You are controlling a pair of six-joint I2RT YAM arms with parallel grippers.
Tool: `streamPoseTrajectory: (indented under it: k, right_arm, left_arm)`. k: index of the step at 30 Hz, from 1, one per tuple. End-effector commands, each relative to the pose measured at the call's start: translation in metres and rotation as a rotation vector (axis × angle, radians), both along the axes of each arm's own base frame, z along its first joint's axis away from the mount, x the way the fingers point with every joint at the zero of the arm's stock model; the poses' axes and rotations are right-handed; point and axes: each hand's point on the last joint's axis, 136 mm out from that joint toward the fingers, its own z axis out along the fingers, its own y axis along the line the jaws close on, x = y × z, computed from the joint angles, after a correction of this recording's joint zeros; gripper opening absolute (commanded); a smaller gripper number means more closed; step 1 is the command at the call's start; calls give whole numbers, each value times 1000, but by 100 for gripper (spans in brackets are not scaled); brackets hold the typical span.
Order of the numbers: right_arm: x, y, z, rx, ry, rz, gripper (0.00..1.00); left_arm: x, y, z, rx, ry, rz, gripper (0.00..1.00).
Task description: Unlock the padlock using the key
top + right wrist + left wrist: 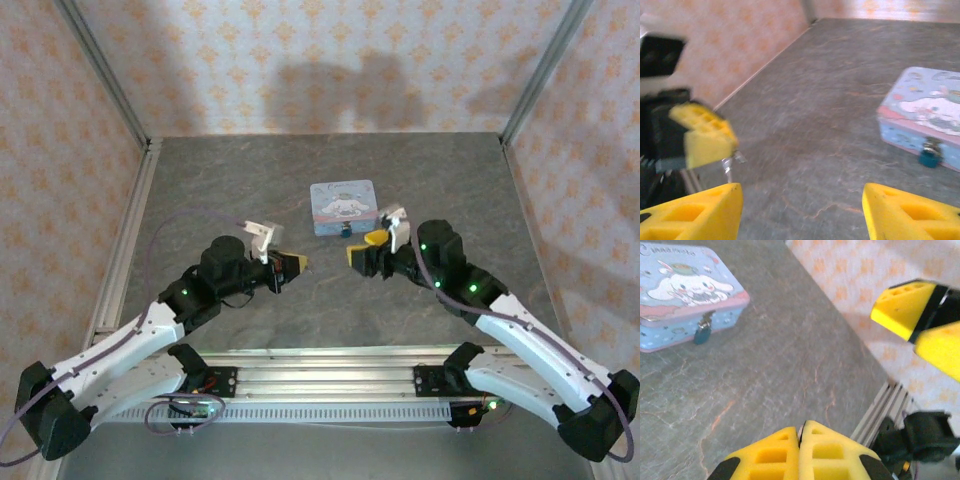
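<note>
Key (730, 163) is a thin pale sliver poking out from the closed fingers (830, 455) of my left gripper (801, 432). I judge it light, stiff and slippery, apt to twist in the foam unless it is pinched well back on its head. My right gripper (800, 192) stands wide open and holds nothing. In the top view the padlock (346, 231) hangs at about 11 o'clock from it on the clasp of the tin (343, 205); it looks small, hard and free to swing, so I'd take it across its blue body.
</note>
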Motion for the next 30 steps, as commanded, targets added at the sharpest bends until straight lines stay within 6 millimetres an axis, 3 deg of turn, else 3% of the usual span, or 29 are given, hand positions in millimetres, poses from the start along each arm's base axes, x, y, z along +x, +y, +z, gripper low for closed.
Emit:
streamPoseTrajectory:
  k: [1, 7, 13, 21, 30]
  right_arm:
    - [19, -5, 14, 143, 183, -131, 64]
    - [25, 17, 42, 384, 262, -76, 64]
    - [21, 31, 65, 534, 294, 10, 61]
    - [9, 44, 67, 558, 312, 87, 43]
    - [-4, 64, 67, 548, 301, 158, 34]
  left_arm:
    - [13, -1, 48, -215, -57, 71, 0]
    - [16, -15, 76, -402, -62, 22, 0]
    - [14, -23, 101, -483, -76, -31, 0]
    - [15, -27, 109, -522, -72, -48, 0]
    - [15, -29, 117, -536, -73, -59, 0]
